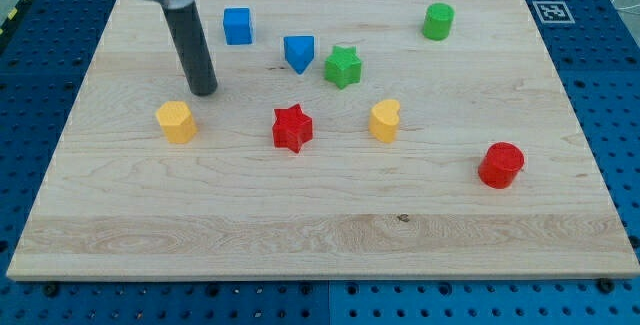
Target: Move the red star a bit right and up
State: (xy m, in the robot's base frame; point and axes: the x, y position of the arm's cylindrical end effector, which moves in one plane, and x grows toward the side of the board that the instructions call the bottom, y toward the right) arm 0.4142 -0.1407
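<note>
The red star (292, 128) lies on the wooden board (320, 235) a little left of the middle. My tip (203, 90) rests on the board to the upper left of the red star, well apart from it. The tip stands just above and right of the yellow hexagon block (176, 122). Nothing touches the red star.
A blue cube (237, 26) and a blue wedge-like block (298, 52) sit above the star. A green star (342, 67) is to its upper right, a yellow heart (384, 121) to its right. A green cylinder (437, 21) is at top right, a red cylinder (500, 165) at lower right.
</note>
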